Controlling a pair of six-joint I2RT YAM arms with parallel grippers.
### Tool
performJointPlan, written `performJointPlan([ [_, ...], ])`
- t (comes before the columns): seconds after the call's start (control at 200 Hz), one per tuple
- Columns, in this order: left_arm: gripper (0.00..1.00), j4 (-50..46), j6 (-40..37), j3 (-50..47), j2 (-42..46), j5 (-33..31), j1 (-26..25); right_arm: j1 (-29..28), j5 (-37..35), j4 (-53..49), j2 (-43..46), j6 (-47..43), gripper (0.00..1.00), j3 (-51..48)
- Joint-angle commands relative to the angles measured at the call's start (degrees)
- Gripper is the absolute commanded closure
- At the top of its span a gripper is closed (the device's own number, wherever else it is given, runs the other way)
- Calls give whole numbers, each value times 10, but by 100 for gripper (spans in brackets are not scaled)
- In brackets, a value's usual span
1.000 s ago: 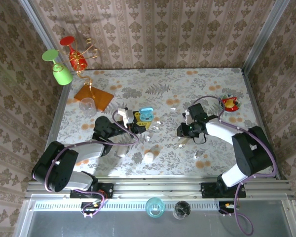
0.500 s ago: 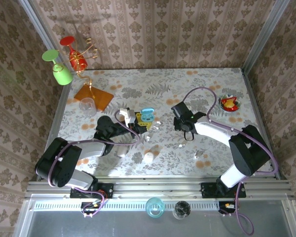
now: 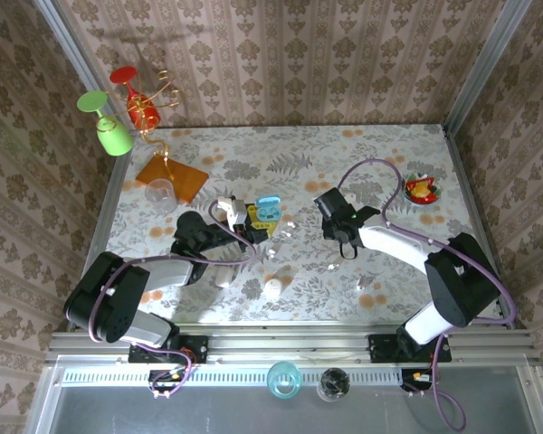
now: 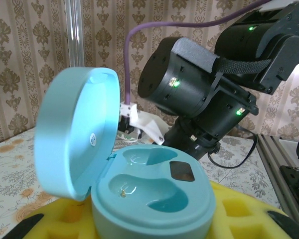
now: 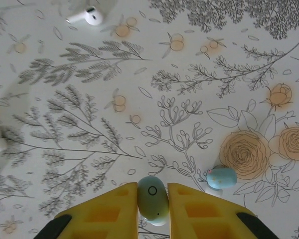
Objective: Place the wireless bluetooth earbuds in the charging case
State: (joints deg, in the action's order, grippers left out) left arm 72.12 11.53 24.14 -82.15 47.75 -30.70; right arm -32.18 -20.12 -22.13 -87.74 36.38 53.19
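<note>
Earbud (image 5: 153,200) clamped between right gripper's (image 5: 153,192) jaws.

Left arm (image 3: 154,271) stretches from lower left toward centre frame, its gripper (image 4: 154,221) clamped around the teal charging case (image 4: 154,194). Right arm (image 3: 407,244) folds in from the right, its gripper (image 5: 153,191) pinching a bluish earbud (image 5: 153,200).

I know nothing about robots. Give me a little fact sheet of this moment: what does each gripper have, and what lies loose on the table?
Left gripper: closed on the teal charging case
Case state: lid open, both sockets look empty
Right gripper: closed on a pale bluish earbud, above the table
Loose on table: second bluish earbud; white earbud
</note>
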Motion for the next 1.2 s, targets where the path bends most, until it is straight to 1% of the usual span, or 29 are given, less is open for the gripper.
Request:
performJointPlan([
  [0.0,71,16,-9,6,1,2,3,0,34,55,53,-40,79,-28],
  [0.055,71,17,-9,6,1,5,4,-1,65,88,76,-68,80,-48],
  [0.125,72,17,-9,6,1,5,5,-1,102,121,128,-95,80,-72],
  [0.235,72,15,-10,6,-1,7,6,0,159,155,190,-124,80,-92],
  [0.35,71,16,-10,8,-3,14,6,0,216,171,234,-140,80,-87],
  [0.475,71,16,-13,11,-7,15,7,-2,285,185,259,-151,80,-70],
  [0.59,71,16,-11,13,-11,19,6,-8,327,196,262,-164,80,-49],
  [0.675,71,16,-5,16,-18,25,9,-21,341,200,261,-175,80,-34],
  [1.01,72,16,-4,21,-20,34,10,-71,363,214,212,-190,79,23],
  [1.19,72,17,3,23,-18,44,10,-80,377,220,176,-198,79,43],
])
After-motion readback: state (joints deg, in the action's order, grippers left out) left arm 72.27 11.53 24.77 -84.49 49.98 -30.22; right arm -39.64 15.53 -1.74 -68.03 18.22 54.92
